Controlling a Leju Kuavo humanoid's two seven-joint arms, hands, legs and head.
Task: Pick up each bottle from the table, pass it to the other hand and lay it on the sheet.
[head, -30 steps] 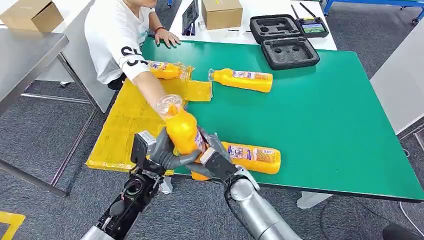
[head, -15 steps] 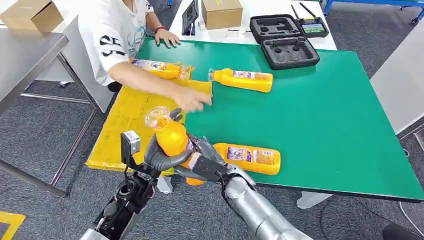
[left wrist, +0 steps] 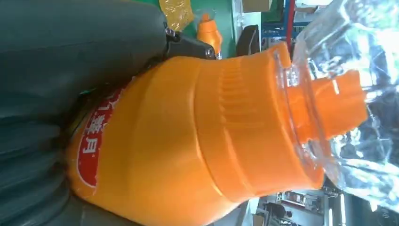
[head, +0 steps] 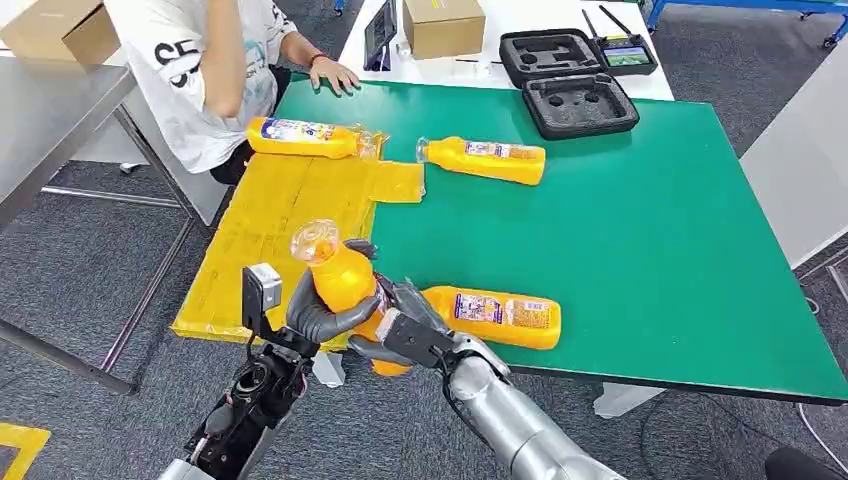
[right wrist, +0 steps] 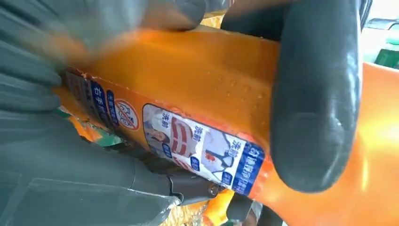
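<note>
1. While both robot hands meet at the near edge of the green table [head: 640, 260], one orange bottle [head: 345, 280] stands upright between them, its clear cap [head: 314, 241] on top.
2. The left hand [head: 320, 312] wraps its fingers around the upper body of that bottle; the left wrist view shows the bottle's shoulder and orange neck [left wrist: 329, 110] under the clear cap, pressed against the grey hand.
3. The right hand [head: 405, 330] grasps the lower part of the same bottle; in the right wrist view a dark finger [right wrist: 315, 94] lies across the orange body just beside the printed label [right wrist: 197, 148].
4. Four orange bottles are in sight in all: the held one and three lying on their sides.
5. One lying bottle [head: 495, 313] rests on the table near the front edge, just beside the right hand.
6. A second lying bottle [head: 485, 160] rests farther back on the green surface, its cap end close to the corner of the yellow sheet [head: 270, 230].
7. The third lying bottle [head: 305, 137] rests on the far end of the yellow sheet, which hangs off the table's left side.
8. One person in a white shirt [head: 195, 70] sits at the far left corner, one hand [head: 335, 75] flat on the table.
9. One black foam case [head: 580, 105] and two cardboard boxes [head: 443, 25] lie beyond.
</note>
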